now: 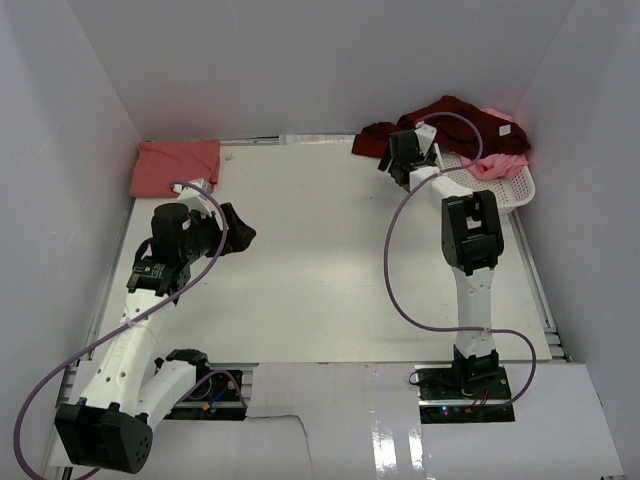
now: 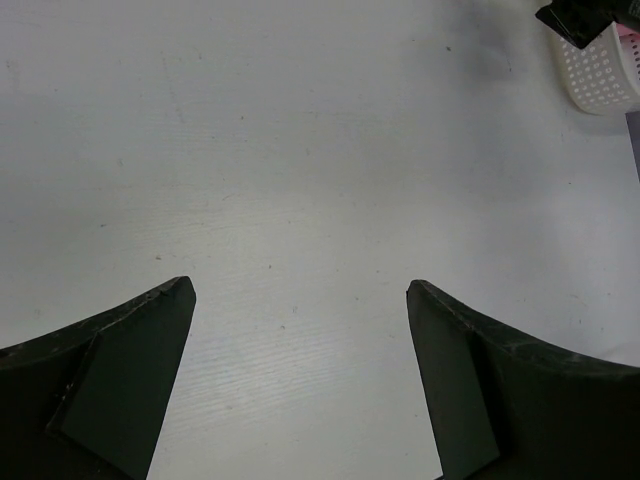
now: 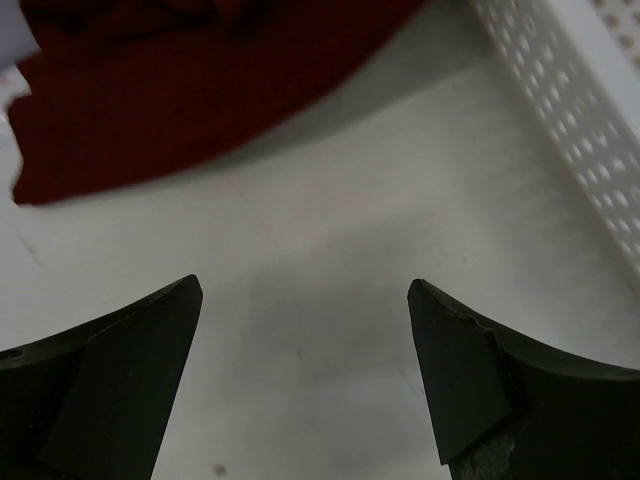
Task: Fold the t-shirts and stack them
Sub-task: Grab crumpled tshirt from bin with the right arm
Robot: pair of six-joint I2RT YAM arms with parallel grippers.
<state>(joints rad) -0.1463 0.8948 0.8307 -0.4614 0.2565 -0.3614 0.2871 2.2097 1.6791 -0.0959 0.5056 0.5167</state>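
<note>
Maroon t-shirt crumpled, salmon t-shirt folded flat

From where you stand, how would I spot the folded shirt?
Find the white table, then its far left corner. The salmon shirt lies there alone, flat and squared, whereas the maroon shirt and pink shirt are heaped at the basket far right.

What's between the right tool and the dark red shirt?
Just bare white table. The right wrist view shows it between the right tool and the dark red shirt.
</note>
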